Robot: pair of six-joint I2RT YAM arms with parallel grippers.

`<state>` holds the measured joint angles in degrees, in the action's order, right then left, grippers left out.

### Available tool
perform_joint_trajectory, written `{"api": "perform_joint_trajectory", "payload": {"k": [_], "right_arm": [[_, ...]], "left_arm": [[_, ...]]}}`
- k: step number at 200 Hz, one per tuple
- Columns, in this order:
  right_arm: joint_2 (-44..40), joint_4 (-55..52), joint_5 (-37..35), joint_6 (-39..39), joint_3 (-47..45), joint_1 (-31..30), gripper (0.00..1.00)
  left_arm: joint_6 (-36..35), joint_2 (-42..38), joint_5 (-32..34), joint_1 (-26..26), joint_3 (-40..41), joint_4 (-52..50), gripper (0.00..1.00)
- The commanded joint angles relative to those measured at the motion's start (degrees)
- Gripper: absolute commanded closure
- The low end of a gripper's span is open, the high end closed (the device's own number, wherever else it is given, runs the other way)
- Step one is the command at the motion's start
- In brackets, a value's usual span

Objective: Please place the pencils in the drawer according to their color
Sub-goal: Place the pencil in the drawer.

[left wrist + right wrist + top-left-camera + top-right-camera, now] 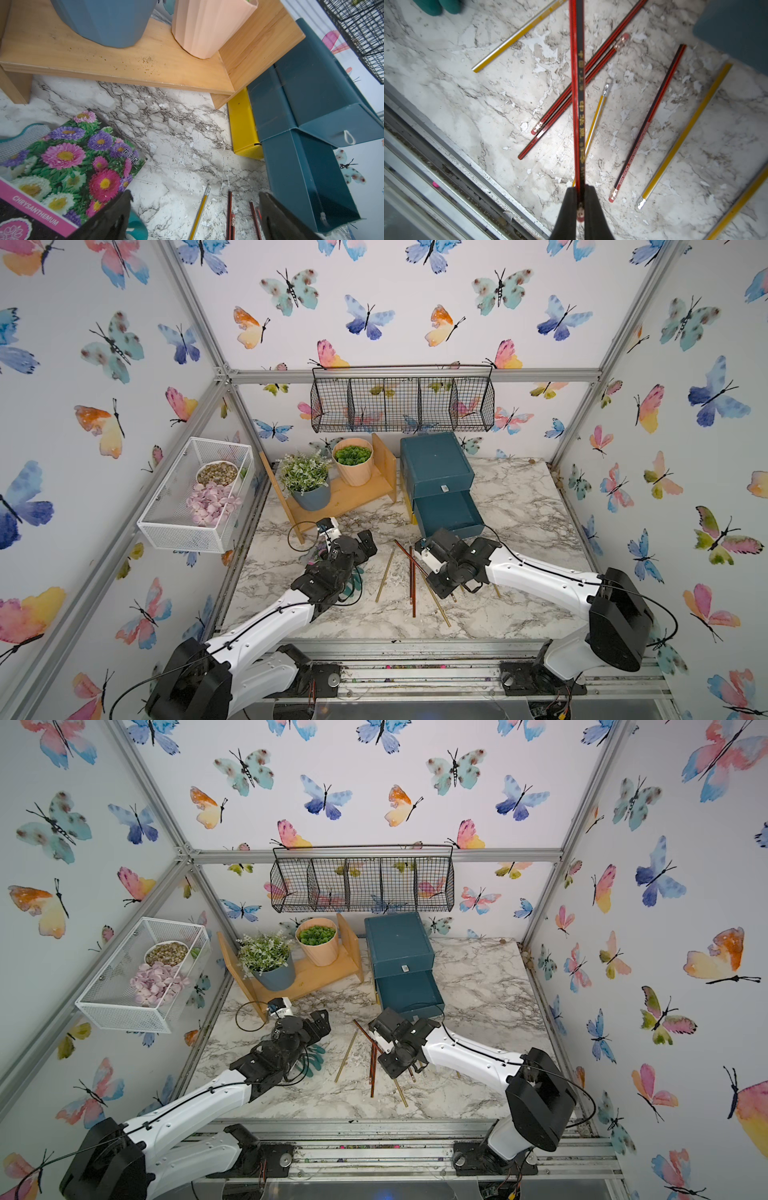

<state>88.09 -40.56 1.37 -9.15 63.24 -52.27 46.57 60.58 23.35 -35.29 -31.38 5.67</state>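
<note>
A: While the left gripper stands wide, what's printed on that glossy packet?
B: "CHRYSANTHEMUM", on a pink band. Slim pencils lie scattered on the marble table.
A: And the right gripper?
B: Pinching a red-black pencil with gold Chinese characters. Behind, the boxy teal chest has its middle drawer pulled out.

Right claw black; held pencil in it: red/black stripes, gold lettering. Past its tips, table white-grey marble; striped pencils red-black with pink erasers, yellow-silver pencils too. Chest dark teal, bottom drawer yellow. Beside left claw: seed packet, pink/purple/white flowers, pink band.
</note>
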Motion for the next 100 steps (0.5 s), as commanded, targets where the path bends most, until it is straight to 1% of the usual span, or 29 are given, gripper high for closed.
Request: {"api": "perform_joint_trajectory", "payload": {"k": [1, 14, 53, 86, 100], "right_arm": [[-1.21, -3.41, 0.7, 1.95, 2.97, -0.11, 0.96], [-1.83, -4.2, 0.03, 2.24, 4.59, -0.11, 0.96], [-2.54, -7.4, -5.98, 2.1, 10.47, -0.12, 0.96], [-1.35, -11.93, -15.7, 3.09, 15.59, -0.11, 0.96], [-1.11, -12.86, -21.13, 4.14, 16.38, -0.11, 0.96]], "left_arm": [[-0.01, -3.42, 4.71, 0.4, -1.21, -1.83, 0.02], [-0.06, -5.3, 6.06, 0.48, -1.15, -2.53, 0.01], [-0.46, -10.22, 8.77, 0.65, -0.01, -2.94, 0.01], [-0.73, -11.68, 9.43, 0.78, 0.0, -3.63, 0.02], [-0.77, -11.62, 9.43, 0.83, -0.01, -3.68, 0.02]]}}
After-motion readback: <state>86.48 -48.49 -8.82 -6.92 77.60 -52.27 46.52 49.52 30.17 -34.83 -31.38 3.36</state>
